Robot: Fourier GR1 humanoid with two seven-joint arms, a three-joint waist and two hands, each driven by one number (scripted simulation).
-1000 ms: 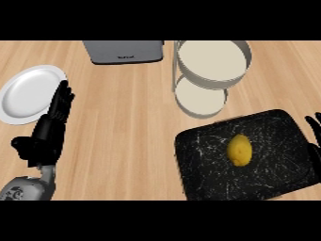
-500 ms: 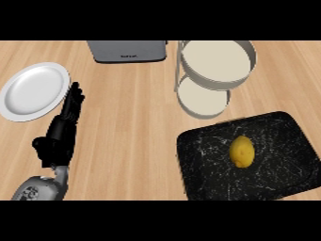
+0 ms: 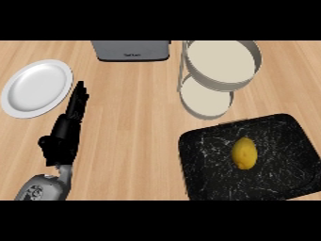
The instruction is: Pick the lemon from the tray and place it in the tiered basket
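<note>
Gone from my head view is the right hand; the left hand [image 3: 66,129] has drifted slightly to the right.
Head view: that left hand lies with fingers straight, holding nothing, just right of the white plate [image 3: 36,87]. Lemon [image 3: 244,152] sits mid-tray [image 3: 298,181], near right, with the tiered basket [image 3: 220,70] beyond it. I judge it light, firm and waxy-slick, so I'd wrap its middle across the short axis.

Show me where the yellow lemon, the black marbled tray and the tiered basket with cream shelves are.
yellow lemon [image 3: 244,152]: head view, middle of the fruit.
black marbled tray [image 3: 208,155]: head view, bare surface left of the lemon.
tiered basket [image 3: 220,61]: head view, middle of the upper cream shelf.
</note>
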